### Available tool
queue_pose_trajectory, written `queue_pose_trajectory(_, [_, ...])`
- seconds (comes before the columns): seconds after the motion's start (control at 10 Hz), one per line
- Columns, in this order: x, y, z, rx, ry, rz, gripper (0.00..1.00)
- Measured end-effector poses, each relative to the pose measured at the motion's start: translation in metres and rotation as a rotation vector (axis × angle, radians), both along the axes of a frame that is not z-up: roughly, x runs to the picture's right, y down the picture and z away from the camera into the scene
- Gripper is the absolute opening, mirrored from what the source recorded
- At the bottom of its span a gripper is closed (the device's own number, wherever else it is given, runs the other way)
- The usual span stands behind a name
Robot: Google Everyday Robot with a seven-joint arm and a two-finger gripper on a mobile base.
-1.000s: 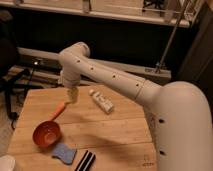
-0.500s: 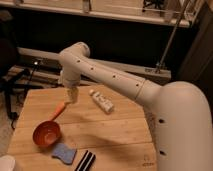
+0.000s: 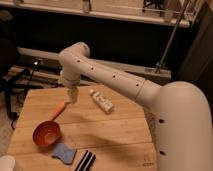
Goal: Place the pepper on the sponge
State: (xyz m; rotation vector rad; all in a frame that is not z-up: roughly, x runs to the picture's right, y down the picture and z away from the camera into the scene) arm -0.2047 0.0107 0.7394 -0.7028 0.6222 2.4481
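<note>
The slender orange-red pepper (image 3: 59, 111) lies on the wooden table (image 3: 115, 132), left of centre, pointing towards the bowl. Near the front edge rests the flat light-blue sponge (image 3: 64, 152). My gripper (image 3: 72, 96) hangs from the white arm just above and to the right of the pepper's far end. It is open with nothing in it, and it does not touch the pepper. The sponge sits well in front of the gripper, beyond the bowl.
A round red-orange bowl (image 3: 46, 134) stands between pepper and sponge. A black-and-white striped block (image 3: 86, 161) lies right of the sponge. A white bottle (image 3: 102, 101) lies right of the gripper. A pale round object (image 3: 6, 164) shows at the bottom left corner.
</note>
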Motion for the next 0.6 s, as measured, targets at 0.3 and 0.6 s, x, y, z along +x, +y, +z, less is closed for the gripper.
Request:
queue_pose_trajectory(0.3, [-0.0003,0.0001,-0.0001,0.0,0.0,-0.001,0.8])
queue_pose_trajectory(0.6, [-0.0092,-0.0055,0.0046,0.055,-0.022,-0.102,0.8])
